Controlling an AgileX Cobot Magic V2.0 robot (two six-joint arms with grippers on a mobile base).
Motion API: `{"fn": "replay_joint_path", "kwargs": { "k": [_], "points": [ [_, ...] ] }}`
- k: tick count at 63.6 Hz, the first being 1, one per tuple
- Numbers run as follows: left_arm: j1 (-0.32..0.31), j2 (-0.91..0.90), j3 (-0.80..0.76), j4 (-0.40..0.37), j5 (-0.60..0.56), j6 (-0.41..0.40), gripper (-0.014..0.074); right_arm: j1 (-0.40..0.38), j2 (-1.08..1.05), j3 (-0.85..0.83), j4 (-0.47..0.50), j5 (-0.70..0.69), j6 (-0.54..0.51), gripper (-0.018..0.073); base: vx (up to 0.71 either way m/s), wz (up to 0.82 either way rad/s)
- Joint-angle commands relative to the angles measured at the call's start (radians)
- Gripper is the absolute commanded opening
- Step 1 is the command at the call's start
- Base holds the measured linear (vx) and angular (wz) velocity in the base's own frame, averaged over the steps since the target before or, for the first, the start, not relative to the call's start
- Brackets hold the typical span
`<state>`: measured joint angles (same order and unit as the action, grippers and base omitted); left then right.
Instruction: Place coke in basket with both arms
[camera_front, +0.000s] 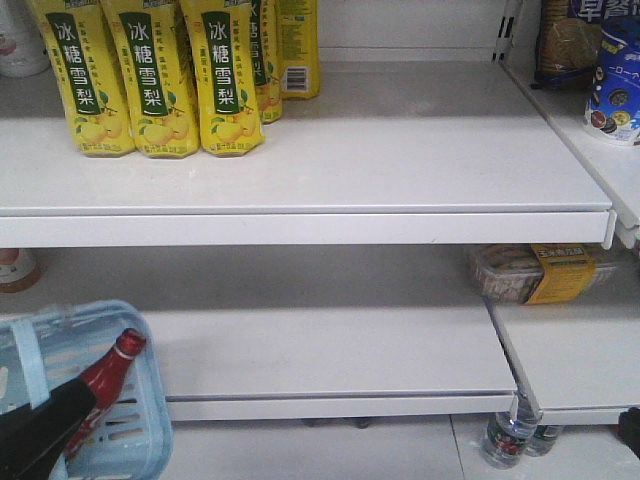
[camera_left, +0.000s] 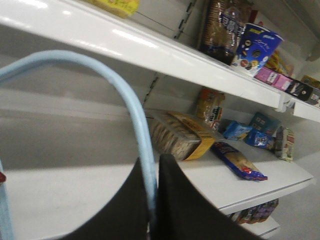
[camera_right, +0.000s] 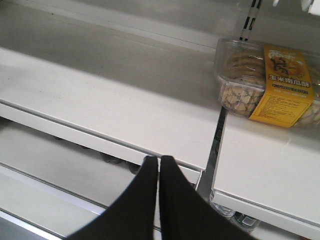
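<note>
The coke (camera_front: 108, 385), a small dark cola bottle with a red cap and red label, lay tilted inside the light-blue basket (camera_front: 150, 420) at the lower left of the front view, cap pointing up and right. The left gripper (camera_left: 152, 200) had its black fingers (camera_left: 177, 210) clenched on the basket's thin hoop handle (camera_left: 132, 107). The right gripper (camera_right: 159, 172) hung before the lower shelf (camera_right: 125, 117), fingers pressed together, grasping nothing, near a clear box of biscuits (camera_right: 265, 85).

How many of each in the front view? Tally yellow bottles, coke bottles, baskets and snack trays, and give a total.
yellow bottles: 5
coke: 1
basket: 1
snack tray: 1
Total: 8
</note>
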<state>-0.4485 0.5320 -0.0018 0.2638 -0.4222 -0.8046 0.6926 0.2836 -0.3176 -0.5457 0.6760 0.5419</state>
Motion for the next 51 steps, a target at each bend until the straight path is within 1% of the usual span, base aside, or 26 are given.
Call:
{"fn": "replay_joint_path", "kwargs": {
  "k": [1, 7, 9, 12, 17, 18, 21, 25, 29, 37, 46, 51],
  "points": [
    [-0.004, -0.064, 0.012, -0.070, -0.046, 0.089, -0.0006, -0.001, 0.009, -0.026, -0.037, -0.061, -0.006, -0.0005, 0.00, 0.00],
    [-0.004, -0.105, 0.036, -0.121, 0.055, 0.131, -0.0006, -0.001, 0.009, -0.026, -0.037, -0.061, -0.006, -0.0005, 0.00, 0.00],
    [-0.004, -0.113, 0.034, -0.135, 0.093, 0.156, -0.0006, -0.001, 0.009, -0.026, -0.037, -0.061, -0.006, -0.0005, 0.00, 0.00],
    [-0.004, -0.124, 0.034, -0.178, 0.150, 0.198, -0.0006, -0.001, 0.009, -0.026, -0.037, -0.062, -0.006, -0.0005, 0.00, 0.00],
    [-0.004, -0.133, 0.034, -0.252, 0.215, 0.313, -0.0006, -0.001, 0.009, -0.026, -0.037, -0.062, -0.006, -0.0005, 0.00, 0.00],
    [-0.004, -0.133, 0.034, -0.271, 0.230, 0.346, -0.0006, -0.001, 0.009, -0.026, -0.037, -0.062, -0.006, -0.0005, 0.00, 0.00],
    [-0.004, -0.133, 0.034, -0.306, 0.258, 0.415, -0.0006, -0.001, 0.009, -0.026, -0.037, -0.062, -0.006, -0.0005, 0.00, 0.00],
    [-0.004, -0.133, 0.034, -0.318, 0.272, 0.489, -0.0006, -0.001, 0.009, -0.026, -0.037, -0.062, -0.006, -0.0005, 0.00, 0.00],
    [-0.004, -0.133, 0.034, -0.313, 0.277, 0.535, -0.0006, -0.001, 0.009, -0.026, -0.037, -0.062, -0.008, -0.0005, 0.00, 0.00],
    [-0.004, -0.166, 0.035, -0.310, 0.279, 0.579, -0.0006, -0.001, 0.009, -0.026, -0.037, -0.062, -0.008, -0.0005, 0.00, 0.00],
    [-0.004, -0.259, 0.036, -0.310, 0.286, 0.580, -0.0006, -0.001, 0.009, -0.026, -0.037, -0.062, -0.008, -0.0005, 0.00, 0.00],
    [-0.004, -0.334, 0.038, -0.310, 0.314, 0.592, -0.0006, -0.001, 0.009, -0.026, -0.037, -0.062, -0.008, -0.0005, 0.00, 0.00]
  ]
}}
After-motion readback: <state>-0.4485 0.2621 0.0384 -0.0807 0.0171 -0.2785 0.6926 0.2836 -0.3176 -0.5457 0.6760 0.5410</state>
